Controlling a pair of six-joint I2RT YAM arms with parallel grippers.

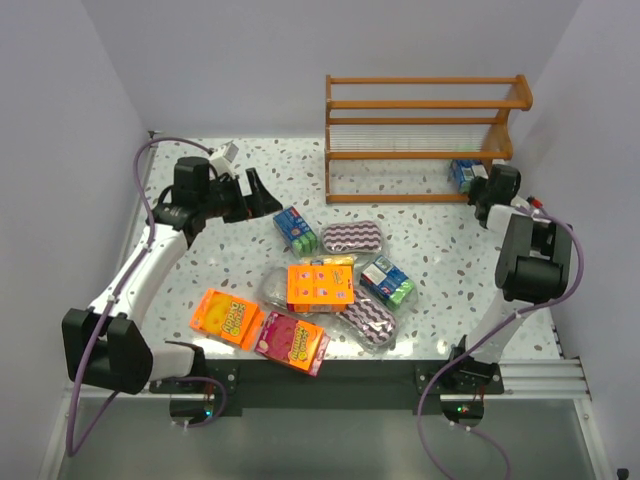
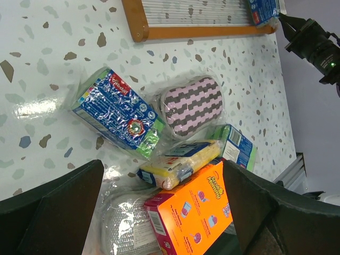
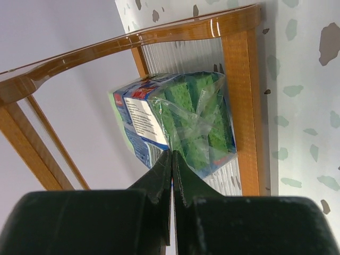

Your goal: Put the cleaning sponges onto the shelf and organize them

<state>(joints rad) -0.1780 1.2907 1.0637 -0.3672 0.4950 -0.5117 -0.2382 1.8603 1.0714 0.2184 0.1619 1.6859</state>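
**Blue-and-green pack sitting on shelf's bottom tier as nine more are waiting on the table**

From the top camera, you are looking at the wooden shelf (image 1: 420, 80) standing at the far right of the speckled table (image 1: 220, 255). One blue-and-green sponge pack (image 1: 461, 175) is sitting at the right end of its lowest tier, with your right gripper (image 1: 474, 186) reaching up to it. Your left gripper (image 1: 258, 190) is hovering near the table's far left. The other packs are lying clustered at the table's middle, among them an orange card pack (image 1: 320, 285) and a zigzag oval pad (image 1: 352, 237).

Through the left wrist camera, your left gripper (image 2: 162, 170) is standing wide, holding nothing, above a second blue-and-green pack (image 2: 119, 114). A yellow block (image 2: 180, 162) is lying just beside it, half under the orange card pack (image 2: 194, 212).

Through the right wrist camera, your right gripper (image 3: 171, 159) is pressing its fingers fully together, tips touching the shelved pack's clear wrap (image 3: 180, 117). Whether a fold is being pinched, you cannot tell.
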